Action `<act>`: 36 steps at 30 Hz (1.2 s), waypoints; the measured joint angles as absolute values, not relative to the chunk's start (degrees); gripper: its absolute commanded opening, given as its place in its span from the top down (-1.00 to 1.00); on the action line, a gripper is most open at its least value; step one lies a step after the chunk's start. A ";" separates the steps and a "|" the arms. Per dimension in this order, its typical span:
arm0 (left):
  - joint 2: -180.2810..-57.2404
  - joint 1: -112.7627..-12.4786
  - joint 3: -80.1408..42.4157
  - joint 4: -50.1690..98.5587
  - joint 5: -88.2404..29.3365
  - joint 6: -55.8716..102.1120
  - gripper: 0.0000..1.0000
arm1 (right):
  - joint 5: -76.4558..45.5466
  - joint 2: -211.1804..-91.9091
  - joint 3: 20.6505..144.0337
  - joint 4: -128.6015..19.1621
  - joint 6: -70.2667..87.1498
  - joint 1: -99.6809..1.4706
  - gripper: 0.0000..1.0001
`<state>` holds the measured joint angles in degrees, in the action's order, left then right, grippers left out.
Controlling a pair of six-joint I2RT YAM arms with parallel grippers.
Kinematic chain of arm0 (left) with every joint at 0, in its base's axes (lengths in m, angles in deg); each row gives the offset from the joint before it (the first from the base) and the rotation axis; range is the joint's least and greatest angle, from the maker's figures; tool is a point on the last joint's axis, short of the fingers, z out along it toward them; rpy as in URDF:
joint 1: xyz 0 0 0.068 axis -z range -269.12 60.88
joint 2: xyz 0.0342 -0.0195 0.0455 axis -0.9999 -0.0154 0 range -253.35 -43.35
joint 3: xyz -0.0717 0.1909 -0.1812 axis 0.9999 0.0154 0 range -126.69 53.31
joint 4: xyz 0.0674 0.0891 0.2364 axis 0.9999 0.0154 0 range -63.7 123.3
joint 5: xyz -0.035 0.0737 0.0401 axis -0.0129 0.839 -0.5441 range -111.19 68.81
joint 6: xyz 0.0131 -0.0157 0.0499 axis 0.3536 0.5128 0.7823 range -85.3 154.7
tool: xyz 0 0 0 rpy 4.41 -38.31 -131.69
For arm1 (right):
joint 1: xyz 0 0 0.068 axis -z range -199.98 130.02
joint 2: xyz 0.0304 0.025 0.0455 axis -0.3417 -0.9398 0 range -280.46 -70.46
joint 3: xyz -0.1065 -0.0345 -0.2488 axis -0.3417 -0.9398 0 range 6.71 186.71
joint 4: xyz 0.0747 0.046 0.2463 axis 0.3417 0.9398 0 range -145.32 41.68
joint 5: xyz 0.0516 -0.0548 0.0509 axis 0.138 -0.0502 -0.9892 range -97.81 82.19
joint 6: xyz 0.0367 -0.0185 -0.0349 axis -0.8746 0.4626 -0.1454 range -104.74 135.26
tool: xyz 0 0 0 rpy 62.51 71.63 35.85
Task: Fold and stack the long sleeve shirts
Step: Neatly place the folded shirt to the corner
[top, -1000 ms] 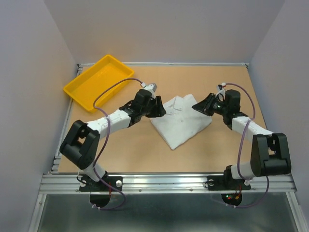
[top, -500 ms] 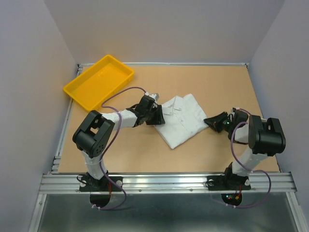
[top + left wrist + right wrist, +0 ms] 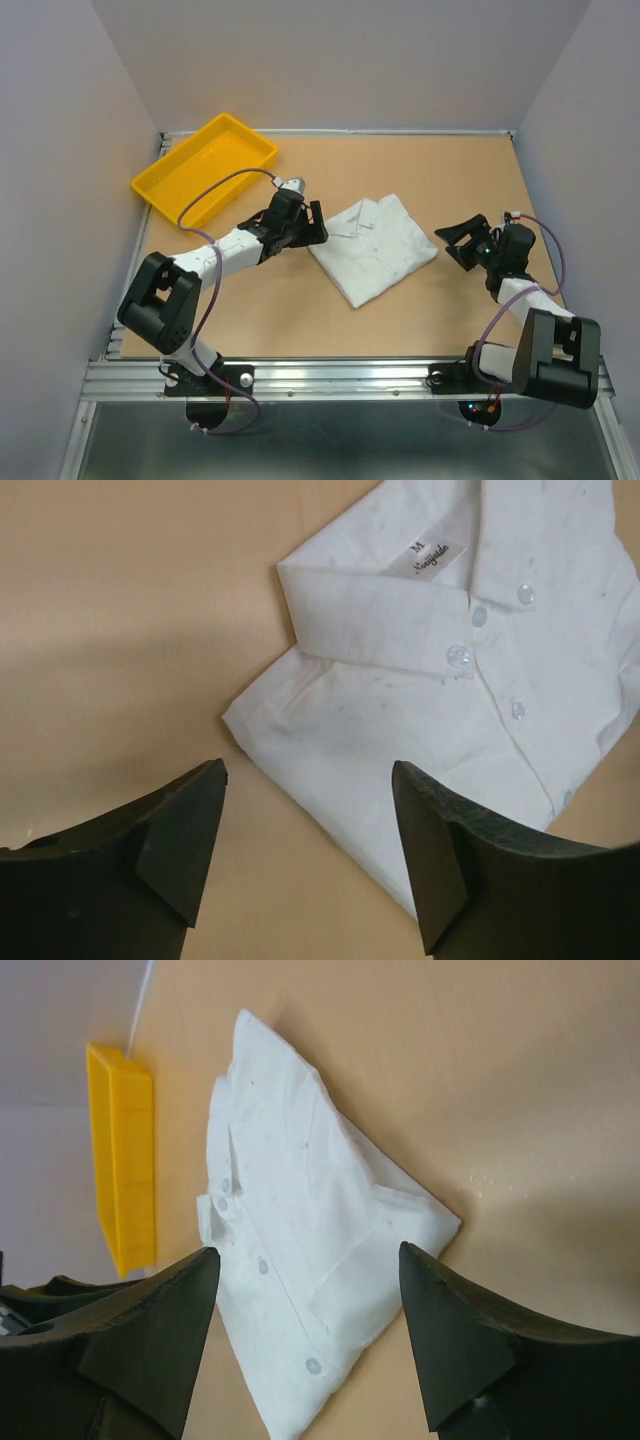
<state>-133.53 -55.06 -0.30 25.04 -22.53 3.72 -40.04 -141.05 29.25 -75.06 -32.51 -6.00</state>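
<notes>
1. The folded shirt [image 3: 375, 245] lies mid-surface [image 3: 420, 170], with bare board on every side of it.
2. The left hand [image 3: 318, 222], jaws apart, crowds the shirt's left edge.
3. The right hand [image 3: 455, 245], also spread, stands off the shirt's right corner, leaving a wider gap there.
4. The yellow tray [image 3: 176, 148] blocks the far left corner, well apart from the shirt.
5. Walls [image 3: 60, 200] close three sides.
</notes>
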 measured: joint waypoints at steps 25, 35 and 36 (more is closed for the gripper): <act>-149.26 -55.14 -8.41 23.73 -25.92 -0.15 0.11 | -29.48 -129.95 29.73 -49.91 -32.56 -24.56 -0.61; -153.87 -61.18 -15.73 23.62 -26.34 5.25 -0.56 | -19.56 -137.90 36.09 -43.70 -27.75 -22.48 -0.61; -153.17 -61.98 -15.64 24.06 -26.16 5.73 -0.63 | -18.80 -139.06 38.15 -43.00 -26.20 -21.87 -0.61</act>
